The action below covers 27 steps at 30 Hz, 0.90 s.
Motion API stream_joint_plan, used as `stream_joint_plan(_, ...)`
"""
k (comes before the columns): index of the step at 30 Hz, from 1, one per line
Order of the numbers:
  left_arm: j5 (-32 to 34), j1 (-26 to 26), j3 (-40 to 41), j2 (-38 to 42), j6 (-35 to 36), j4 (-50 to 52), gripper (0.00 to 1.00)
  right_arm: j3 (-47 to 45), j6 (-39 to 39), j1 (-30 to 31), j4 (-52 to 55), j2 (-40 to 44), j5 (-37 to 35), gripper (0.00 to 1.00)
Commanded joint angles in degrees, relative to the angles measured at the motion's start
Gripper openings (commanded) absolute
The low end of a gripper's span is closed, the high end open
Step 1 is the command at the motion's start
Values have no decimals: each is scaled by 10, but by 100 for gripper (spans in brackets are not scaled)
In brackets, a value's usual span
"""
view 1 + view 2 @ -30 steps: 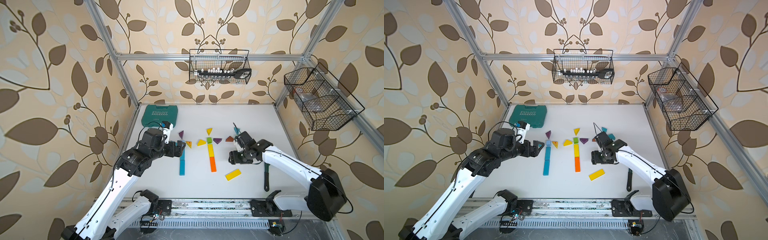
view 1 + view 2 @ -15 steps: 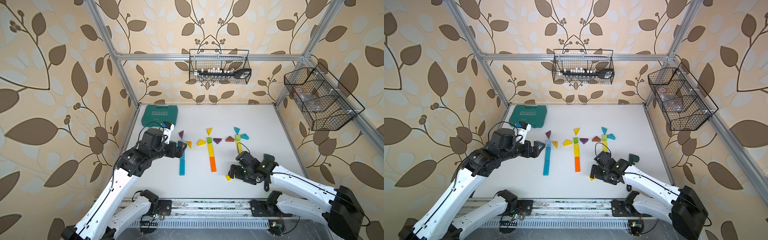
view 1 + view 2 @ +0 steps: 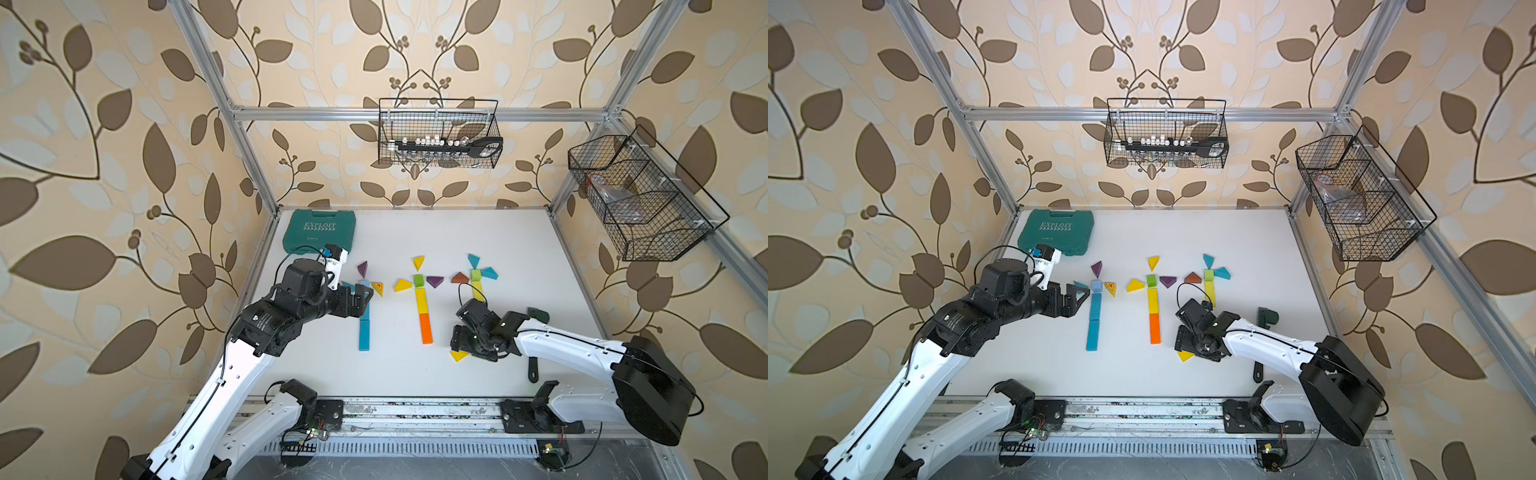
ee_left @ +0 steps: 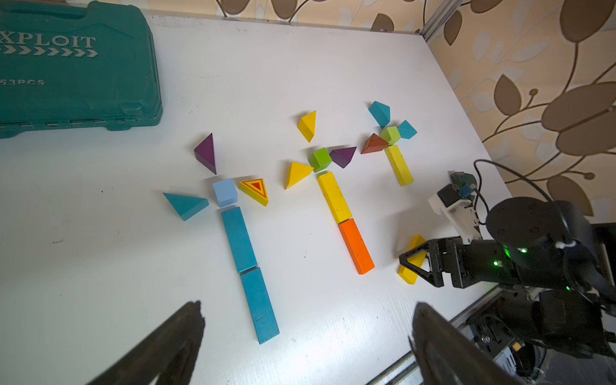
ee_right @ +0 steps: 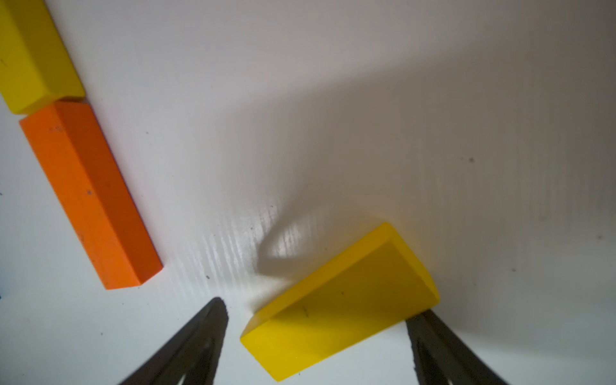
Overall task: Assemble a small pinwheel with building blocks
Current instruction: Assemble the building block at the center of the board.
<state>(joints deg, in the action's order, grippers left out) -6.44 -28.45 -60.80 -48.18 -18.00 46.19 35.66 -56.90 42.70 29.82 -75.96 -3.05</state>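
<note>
Three pinwheels laid out; the one rightmost in frame has only a short stem (image 3: 478,287). Step in hand: fetching the loose yellow bar (image 3: 458,355), lower right of centre in both top views. My right gripper (image 5: 318,308) straddles it, jaws apart, not clamped — next, square up and close. Meanwhile my left gripper (image 4: 306,304) gapes empty. A second ago my right was up at that stem; my left hasn't moved.

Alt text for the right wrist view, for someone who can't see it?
A yellow wooden bar lies on the white table between the open jaws of the right pincer, not yet gripped. Farther off, an orange wooden bar butts end to end against another yellow bar.
</note>
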Motion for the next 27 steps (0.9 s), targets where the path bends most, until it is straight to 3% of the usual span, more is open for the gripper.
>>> stream_joint_plan(1,-9,5,2,7,10,-8,99,14,11,-1,-7,-37,-9,63)
stream_joint_plan(3,-8,6,2,8,11,-8,99,31,23,-1,13,-59,-23,51)
stream_joint_plan(8,-6,5,2,8,11,-6,99,75,68,-2,65,-103,-47,33)
stream_joint_plan(12,-3,6,2,7,12,-6,99,92,112,-7,105,-113,-75,25)
stream_joint_plan(16,-2,6,2,5,12,-6,99,96,189,-84,113,-85,-41,12)
stream_joint_plan(22,-1,5,1,2,12,-5,99,116,331,-229,117,-31,58,13)
stream_joint_plan(27,4,5,1,4,12,-4,99,130,369,-273,113,-56,81,16)
